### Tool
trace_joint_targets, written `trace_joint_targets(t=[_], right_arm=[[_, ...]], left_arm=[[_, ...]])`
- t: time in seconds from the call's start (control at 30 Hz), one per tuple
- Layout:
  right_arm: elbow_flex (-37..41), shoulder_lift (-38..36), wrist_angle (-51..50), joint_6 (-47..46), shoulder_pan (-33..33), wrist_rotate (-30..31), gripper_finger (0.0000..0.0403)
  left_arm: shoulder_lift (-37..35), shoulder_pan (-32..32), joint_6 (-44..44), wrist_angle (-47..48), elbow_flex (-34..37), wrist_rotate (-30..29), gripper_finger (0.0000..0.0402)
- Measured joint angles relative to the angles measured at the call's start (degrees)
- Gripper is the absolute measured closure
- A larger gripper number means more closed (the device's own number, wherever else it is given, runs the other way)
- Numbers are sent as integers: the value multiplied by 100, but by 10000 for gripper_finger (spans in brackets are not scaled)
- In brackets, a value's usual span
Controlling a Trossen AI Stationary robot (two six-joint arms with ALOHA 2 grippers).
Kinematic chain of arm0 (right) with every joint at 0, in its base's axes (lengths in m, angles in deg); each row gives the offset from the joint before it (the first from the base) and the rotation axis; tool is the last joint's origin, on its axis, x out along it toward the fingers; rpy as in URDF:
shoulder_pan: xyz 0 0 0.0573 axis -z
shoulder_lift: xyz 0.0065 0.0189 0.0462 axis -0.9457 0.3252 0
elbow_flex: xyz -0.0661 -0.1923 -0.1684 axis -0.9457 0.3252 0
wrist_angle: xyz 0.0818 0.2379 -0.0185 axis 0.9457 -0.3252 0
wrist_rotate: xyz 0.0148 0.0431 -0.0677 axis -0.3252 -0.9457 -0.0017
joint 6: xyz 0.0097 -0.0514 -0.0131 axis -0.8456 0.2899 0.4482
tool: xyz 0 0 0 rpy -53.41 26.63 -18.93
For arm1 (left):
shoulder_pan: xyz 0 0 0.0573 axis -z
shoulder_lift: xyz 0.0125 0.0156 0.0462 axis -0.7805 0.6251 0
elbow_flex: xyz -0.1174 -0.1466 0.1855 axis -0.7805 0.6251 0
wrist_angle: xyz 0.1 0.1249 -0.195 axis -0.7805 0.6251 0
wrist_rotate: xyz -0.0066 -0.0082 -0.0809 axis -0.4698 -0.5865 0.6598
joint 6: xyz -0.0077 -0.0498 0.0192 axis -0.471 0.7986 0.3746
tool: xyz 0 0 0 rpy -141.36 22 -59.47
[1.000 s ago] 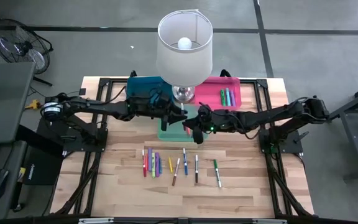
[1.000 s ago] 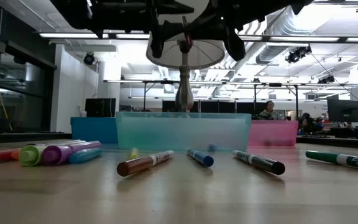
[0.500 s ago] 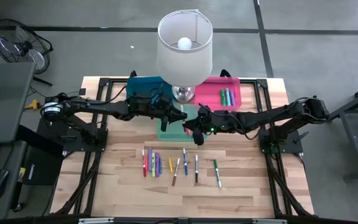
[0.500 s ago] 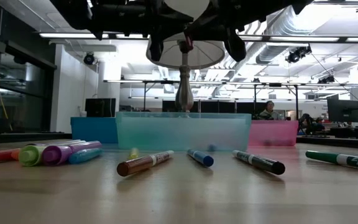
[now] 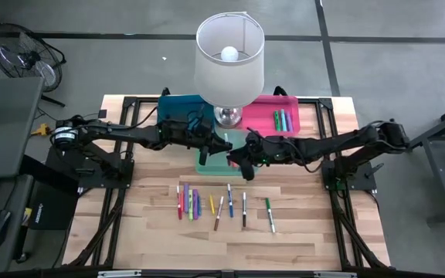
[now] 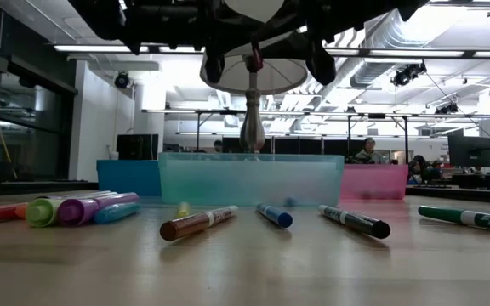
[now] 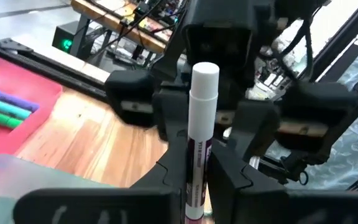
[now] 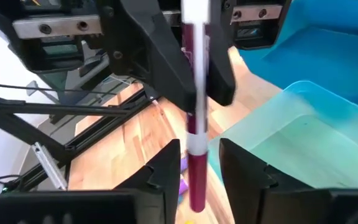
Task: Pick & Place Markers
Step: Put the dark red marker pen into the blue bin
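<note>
Tabletop [image 5: 300, 232]: lamp [image 5: 229, 60] at the far edge, behind both sets of fingers. Three bins under and around the meeting point: teal bin [image 5: 174, 104] on the left arm's side, pink bin [image 5: 284, 108] on the right arm's side with three markers inside, pale green bin [image 6: 249, 178] directly below the fingers. Left gripper [image 5: 221, 140] is clamped tight on a purple marker [image 7: 199, 149], white cap pointing up, away from its fingers. Right gripper [image 5: 239, 151] faces it: its fingers [image 8: 166, 171] stand slightly apart either side of that marker's maroon end, contact unclear. Loose markers [image 5: 221, 205] lie in a row on the near side of the fingers.
</note>
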Motion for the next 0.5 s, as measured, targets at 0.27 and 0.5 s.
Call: trace_joint_targets(t=[0.27, 0.5], right_arm=[[0, -470, -490, -87, 0, -43, 289], [0, -978, -1190, -273, -4, -58, 289]], left_arm=[[0, -4, -107, 365, 1, -131, 371], [-440, -7, -638, 1721, 3, -719, 371]])
